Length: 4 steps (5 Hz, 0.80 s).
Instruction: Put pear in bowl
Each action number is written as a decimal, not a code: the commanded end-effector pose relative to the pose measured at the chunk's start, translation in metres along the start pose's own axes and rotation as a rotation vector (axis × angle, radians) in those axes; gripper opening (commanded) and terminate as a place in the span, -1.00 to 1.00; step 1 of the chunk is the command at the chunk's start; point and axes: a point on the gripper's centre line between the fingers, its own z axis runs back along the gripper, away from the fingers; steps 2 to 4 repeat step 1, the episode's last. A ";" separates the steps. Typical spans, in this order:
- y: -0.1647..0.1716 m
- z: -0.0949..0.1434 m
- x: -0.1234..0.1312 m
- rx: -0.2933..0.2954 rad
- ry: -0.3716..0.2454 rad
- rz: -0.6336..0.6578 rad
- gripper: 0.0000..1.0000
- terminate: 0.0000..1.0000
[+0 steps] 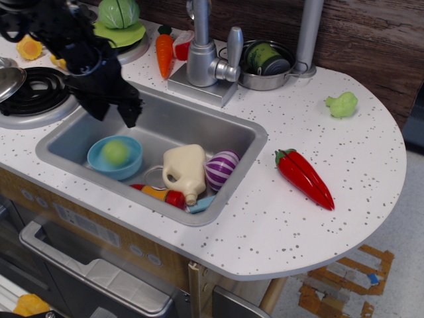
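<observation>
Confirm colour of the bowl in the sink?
Light blue bowl, plain, with the light-green pear sitting inside it; clearest in the observation.image view.

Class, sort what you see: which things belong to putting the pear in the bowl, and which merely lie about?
Job: smooth light-green plastic pear; round light-blue plastic bowl; black end effector.
Lying about: cream plastic jug; red plastic pepper; orange plastic carrot.
</observation>
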 end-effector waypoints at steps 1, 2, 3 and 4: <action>0.001 0.007 0.006 0.009 -0.028 -0.028 1.00 1.00; 0.001 0.007 0.006 0.009 -0.028 -0.028 1.00 1.00; 0.001 0.007 0.006 0.009 -0.028 -0.028 1.00 1.00; 0.001 0.007 0.006 0.009 -0.028 -0.028 1.00 1.00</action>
